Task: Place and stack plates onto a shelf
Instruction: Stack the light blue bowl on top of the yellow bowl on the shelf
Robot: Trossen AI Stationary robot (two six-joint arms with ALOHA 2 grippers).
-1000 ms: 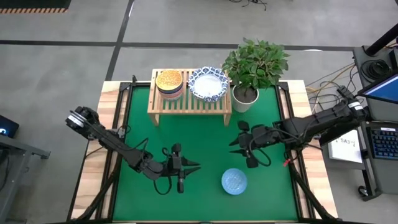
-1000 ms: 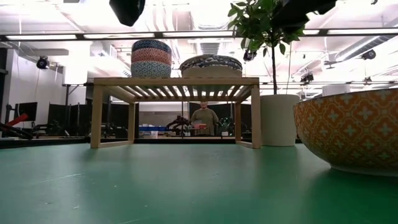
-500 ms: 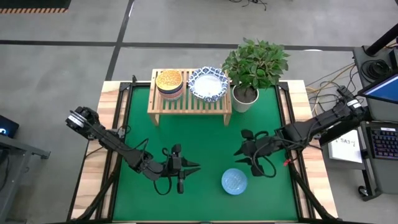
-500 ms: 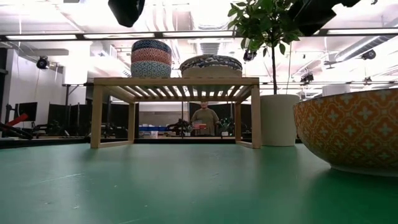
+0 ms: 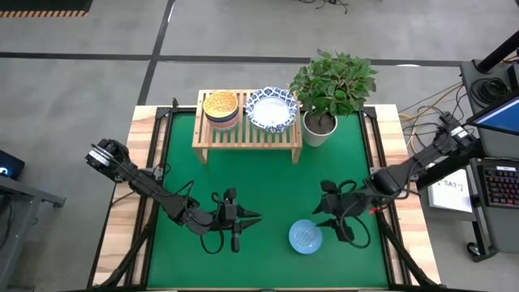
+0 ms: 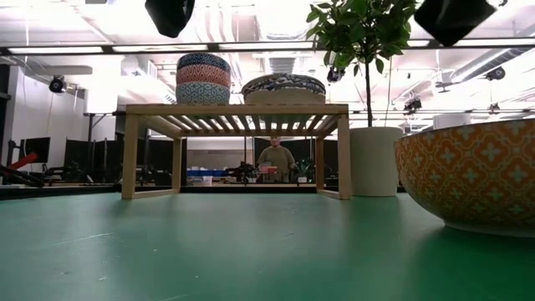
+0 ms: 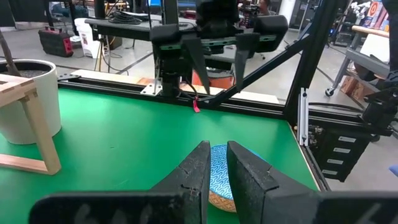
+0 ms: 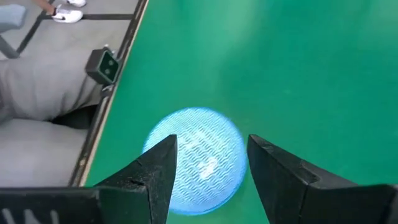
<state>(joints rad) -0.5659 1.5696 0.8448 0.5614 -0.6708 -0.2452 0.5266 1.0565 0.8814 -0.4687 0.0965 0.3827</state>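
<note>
- From the high view we count the progress: the shelf carries a stack of small bowls topped by an orange-yellow one and, next to it, a stack of white plates with blue rims. One light blue bowl sits alone on the green table, so we judge the task nearly done, with this last dish left to lift and stack.
- Also from above, our right gripper hangs just beside that bowl, on the side toward the potted plant; a second ago it was farther up the mat, nearer the plant pot, and it has since swung down toward the bowl. Our left gripper waits on the bowl's other side, well apart from it, where it already was.
- At table height we see the bowl's orange patterned outer wall close at the picture's right, the shelf beyond it bearing both stacks, and a person far behind the rack. The dark body of an arm at the upper right has shifted sideways since the earlier frame.
- Through the left wrist camera, our left gripper has its fingers nearly together with nothing between them; the bowl lies just ahead of them.
- Through the right wrist camera, our right gripper stands partly open and empty, having widened over the last second; the bowl lies directly below, framed by the two fingers, not yet touched.
</note>
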